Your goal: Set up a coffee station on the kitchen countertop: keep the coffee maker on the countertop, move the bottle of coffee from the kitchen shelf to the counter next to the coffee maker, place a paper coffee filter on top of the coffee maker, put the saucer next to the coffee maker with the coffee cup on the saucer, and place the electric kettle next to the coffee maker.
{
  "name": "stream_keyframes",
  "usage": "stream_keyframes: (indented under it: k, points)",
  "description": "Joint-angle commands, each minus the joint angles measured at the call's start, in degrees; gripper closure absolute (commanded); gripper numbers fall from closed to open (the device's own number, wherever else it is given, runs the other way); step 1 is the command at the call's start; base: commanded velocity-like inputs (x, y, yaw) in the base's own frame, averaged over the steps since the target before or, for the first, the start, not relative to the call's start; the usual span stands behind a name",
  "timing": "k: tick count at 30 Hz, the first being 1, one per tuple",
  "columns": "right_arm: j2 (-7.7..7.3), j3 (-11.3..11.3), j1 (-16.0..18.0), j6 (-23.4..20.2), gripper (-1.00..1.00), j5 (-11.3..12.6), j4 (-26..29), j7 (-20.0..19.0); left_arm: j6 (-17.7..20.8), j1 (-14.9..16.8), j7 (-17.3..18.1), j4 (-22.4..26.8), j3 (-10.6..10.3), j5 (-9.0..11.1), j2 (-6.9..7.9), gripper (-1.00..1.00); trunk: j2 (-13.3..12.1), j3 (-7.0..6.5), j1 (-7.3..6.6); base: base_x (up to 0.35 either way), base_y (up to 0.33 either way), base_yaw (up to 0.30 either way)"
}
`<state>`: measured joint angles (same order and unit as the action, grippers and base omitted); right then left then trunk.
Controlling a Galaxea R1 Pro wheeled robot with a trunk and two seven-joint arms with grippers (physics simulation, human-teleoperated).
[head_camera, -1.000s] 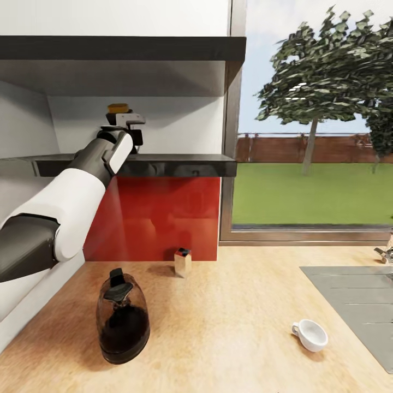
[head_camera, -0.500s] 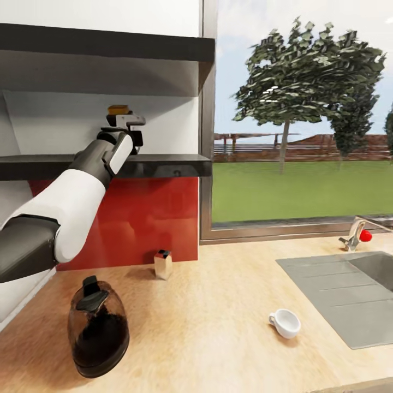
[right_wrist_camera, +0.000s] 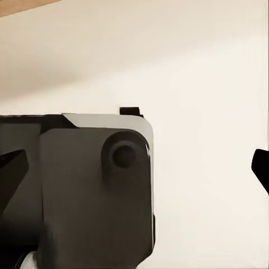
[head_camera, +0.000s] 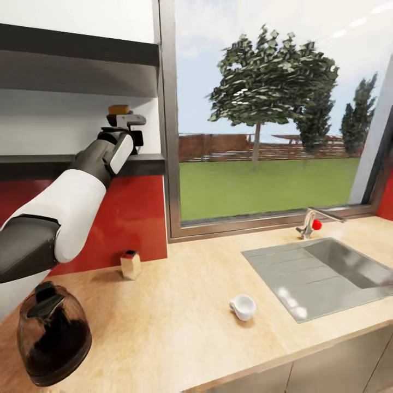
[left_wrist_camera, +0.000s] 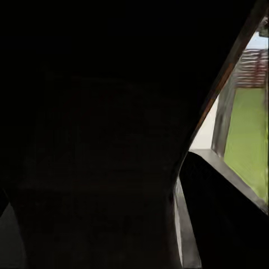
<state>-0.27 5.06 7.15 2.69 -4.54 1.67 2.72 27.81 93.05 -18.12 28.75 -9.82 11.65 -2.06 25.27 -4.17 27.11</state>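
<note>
Yellow-capped, the bottle of coffee [head_camera: 118,109] sits in the raised left pincer [head_camera: 129,126] at shelf height (grip apparently closed), while far below it the electric kettle [head_camera: 51,339] and coffee cup [head_camera: 243,307] wait, unarranged, on the bench [head_camera: 180,322].

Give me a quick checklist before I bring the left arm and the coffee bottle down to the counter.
1. Left pincer closed on the yellow-capped bottle of coffee: cannot tell, the bottle is mostly hidden.
2. Bare light beige wood-look countertop for set-down: ok.
3. Coffee maker located: not ok.
4. Rounded dark smoky-glass electric kettle upright on the counter: ok.
5. Small white coffee cup on a saucer: not ok, it sits on bare wood.
</note>
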Motion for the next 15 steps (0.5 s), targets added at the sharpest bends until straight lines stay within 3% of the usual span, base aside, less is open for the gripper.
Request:
stream_keyframes:
  k: [1, 15]
  points:
    - [0.01, 0.47, 0.0, 0.21, -1.0, -0.47, -0.09, 0.09, 0.23, 0.03, -0.43, 0.08, -0.44, 0.43, 0.05, 1.0, 0.05, 0.02, -0.01, -0.265, -0.197, -0.264]
    - [0.01, 0.43, 0.0, 0.21, -1.0, -0.47, -0.1, 0.1, 0.23, 0.03, -0.34, 1.46, -0.29, 0.48, -0.14, 1.0, 0.05, 0.02, -0.01, -0.267, -0.197, -0.264]
